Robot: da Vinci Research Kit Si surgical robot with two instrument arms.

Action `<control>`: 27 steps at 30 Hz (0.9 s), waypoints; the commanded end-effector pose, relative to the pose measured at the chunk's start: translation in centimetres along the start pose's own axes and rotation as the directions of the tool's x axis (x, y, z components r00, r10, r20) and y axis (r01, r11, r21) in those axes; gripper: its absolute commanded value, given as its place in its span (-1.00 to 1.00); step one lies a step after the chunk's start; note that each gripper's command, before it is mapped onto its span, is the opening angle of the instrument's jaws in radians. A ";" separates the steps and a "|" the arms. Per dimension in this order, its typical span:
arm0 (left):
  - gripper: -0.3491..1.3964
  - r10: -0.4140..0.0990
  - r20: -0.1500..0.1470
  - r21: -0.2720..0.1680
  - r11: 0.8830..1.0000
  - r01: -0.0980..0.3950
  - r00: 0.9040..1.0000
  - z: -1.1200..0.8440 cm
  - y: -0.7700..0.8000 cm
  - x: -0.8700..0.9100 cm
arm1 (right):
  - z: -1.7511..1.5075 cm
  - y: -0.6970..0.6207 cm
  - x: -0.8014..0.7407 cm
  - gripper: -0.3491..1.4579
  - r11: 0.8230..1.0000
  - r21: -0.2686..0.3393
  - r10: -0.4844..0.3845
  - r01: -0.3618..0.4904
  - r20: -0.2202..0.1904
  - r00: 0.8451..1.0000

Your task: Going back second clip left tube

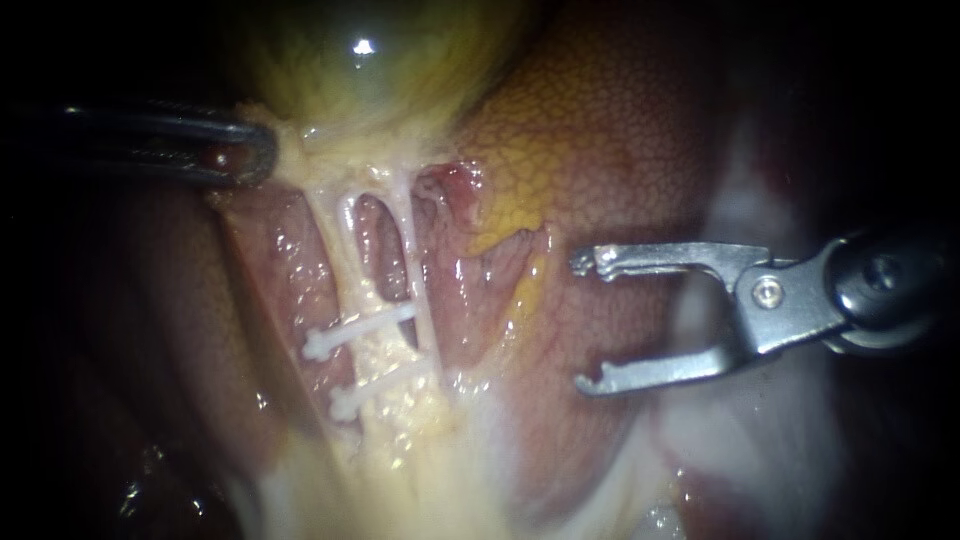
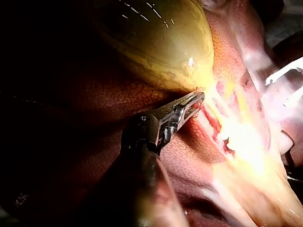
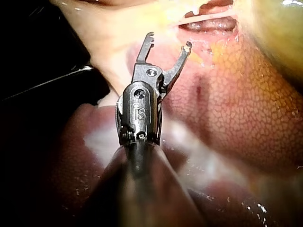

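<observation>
Dark surroundings close in on a bed of mottled red-brown liver (image 1: 610,130), with the yellow-green gallbladder (image 1: 365,60) bulging at its far end. From the gallbladder's neck two pale tubes run down over the liver. The left tube (image 1: 328,250) carries two white clips low on its length, the upper clip (image 1: 360,330) and the lower clip (image 1: 385,388), one just beyond the other. The right tube (image 1: 412,260) runs close beside it.

The left instrument (image 1: 245,155) has its jaws clamped on tissue at the gallbladder's neck, holding the tubes taut. The right instrument (image 1: 580,322) hangs over the liver, well apart from the tubes. Its jaws are spread wide and empty, their hooked tips pointing toward the clips.

With both clips seated on the left tube, this looks like the retreat after clipping. The next move calls for a straight pull back along the right shaft, with the open tips kept off the liver's surface. The left hold should stay steady so that the tubes are not jerked.
</observation>
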 end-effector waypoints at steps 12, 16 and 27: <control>-1.00 0.002 0.008 -0.007 1.000 -0.002 1.000 0.37 -0.06 0.07 | -0.01 0.00 -0.02 -0.06 1.000 0.000 0.000 0.000 0.000 1.000; -1.00 0.003 0.008 -0.002 1.000 -0.003 1.000 0.52 -0.05 0.09 | -0.01 0.01 -0.03 -0.06 1.000 0.002 0.000 0.000 -0.001 1.000; -1.00 0.006 0.008 0.006 1.000 -0.006 1.000 0.71 -0.02 0.12 | -0.02 0.01 -0.03 -0.06 1.000 0.003 -0.001 0.001 -0.001 1.000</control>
